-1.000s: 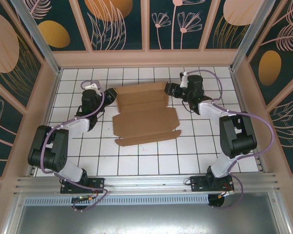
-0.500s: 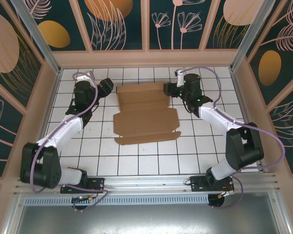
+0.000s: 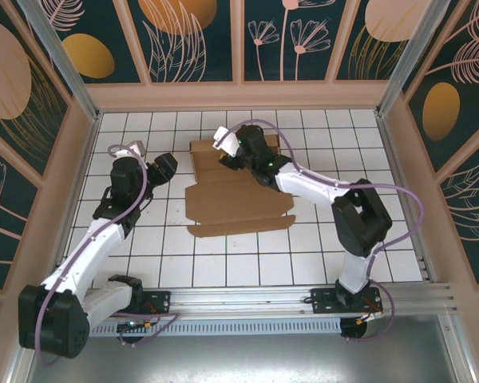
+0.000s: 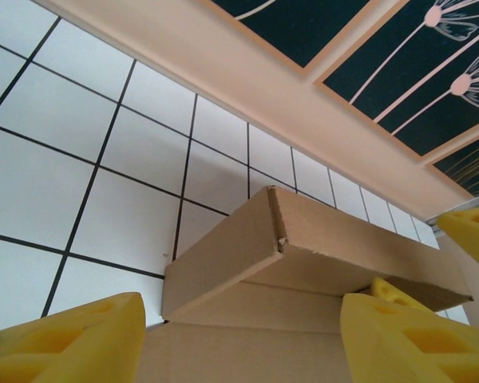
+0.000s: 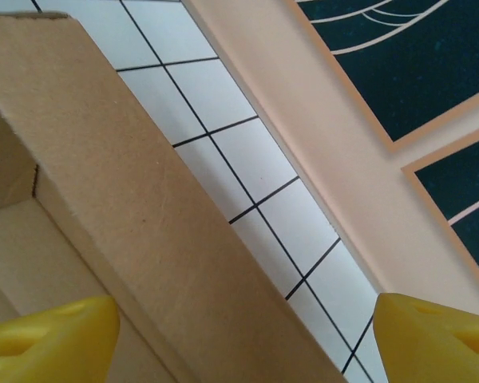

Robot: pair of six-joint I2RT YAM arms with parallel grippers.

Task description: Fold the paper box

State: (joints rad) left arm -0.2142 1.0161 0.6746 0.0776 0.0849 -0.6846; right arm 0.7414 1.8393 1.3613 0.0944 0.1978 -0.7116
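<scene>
The paper box point(image 3: 235, 199) lies on the white tiled table point(image 3: 223, 263), and it is plain brown corrugated cardboard, a die-cut sheet mostly spread flat. From above you can make out a broad middle panel, crease lines running across it, a long narrow flap along the box's near edge sitting slightly askew, and small tabs and notches down its right side. At the box's far edge the sheet is not flat: in the left wrist view the paper box point(image 4: 303, 247) shows a long strip folded up off the tiles, with a short end piece bent round at the corner and a raw cut edge showing at that seam. Shadow sits under the raised strip, over the flat panel below it. The left gripper point(image 3: 166, 166) hovers just beside the box's far-left corner, and its wrist camera has the left gripper point(image 4: 241, 307) with yellow fingers point(image 4: 72, 339) spread wide, the raised corner beyond them and apart from them. The right gripper point(image 3: 230, 155) is over the box's far strip, left of its middle. Up close, the right gripper point(image 5: 246, 307) has its fingers point(image 5: 435, 331) standing far apart, straddling the upright cardboard wall without pinching it; tiles show between the wall and the right-hand finger. That wall of the paper box point(image 5: 128, 199) looks grainy and unprinted, with a corner seam at its left. The peach back ledge point(image 3: 239, 96) runs a little beyond the box's far edge.
</scene>
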